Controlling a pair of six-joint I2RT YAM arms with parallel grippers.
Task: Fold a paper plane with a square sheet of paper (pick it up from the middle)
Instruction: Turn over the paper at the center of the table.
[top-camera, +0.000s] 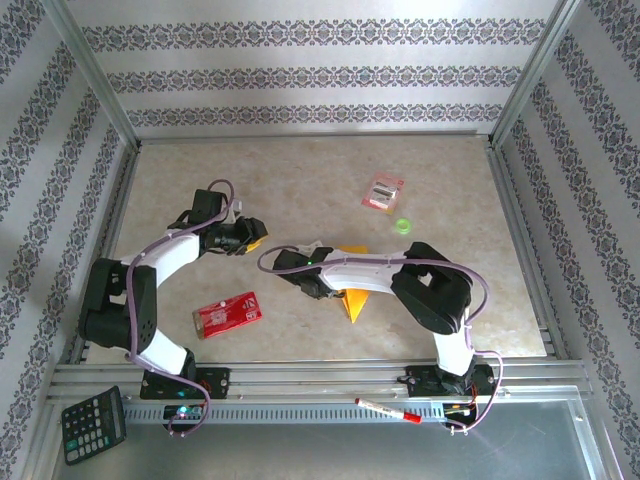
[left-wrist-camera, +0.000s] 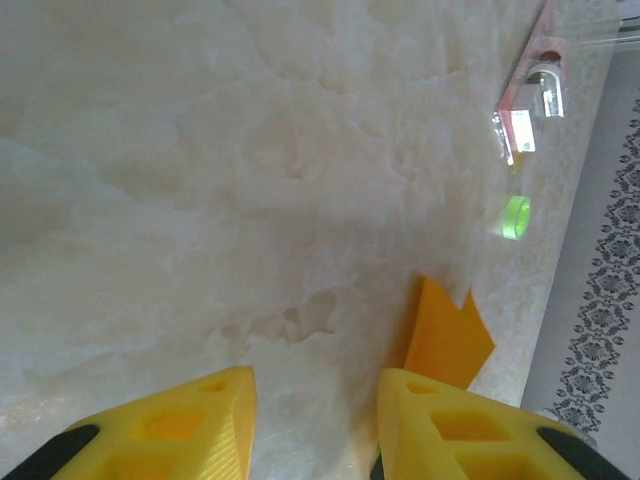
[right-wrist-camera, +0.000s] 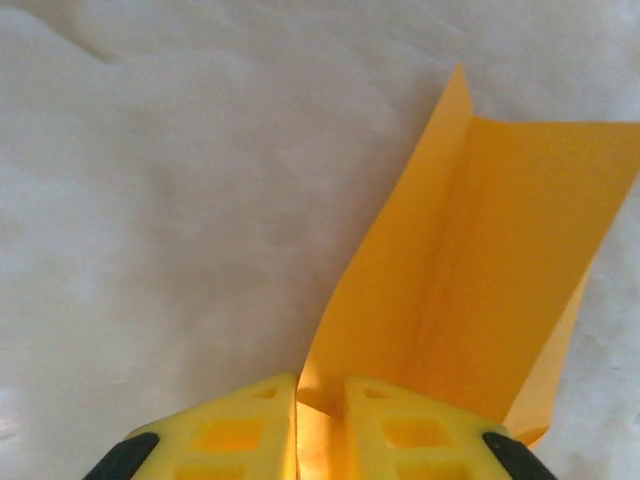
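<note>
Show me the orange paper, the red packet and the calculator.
orange paper (right-wrist-camera: 500, 240): right wrist view, on its flat folded panel.
red packet (top-camera: 227, 314): top external view, on its middle.
calculator (top-camera: 94, 426): top external view, on its keypad.

Bright, even light floods the pale worktop (top-camera: 300, 190), leaving only faint, soft shadows. Both wrist views look washed out, and the near yellow fingers (left-wrist-camera: 190, 420) are out of focus.

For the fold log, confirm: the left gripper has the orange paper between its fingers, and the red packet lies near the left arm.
Wrong gripper. The right wrist view shows the orange paper between the fingers of the right gripper; the left gripper stands open over bare table, paper beyond its tips. The red packet lies near the left arm.
</note>
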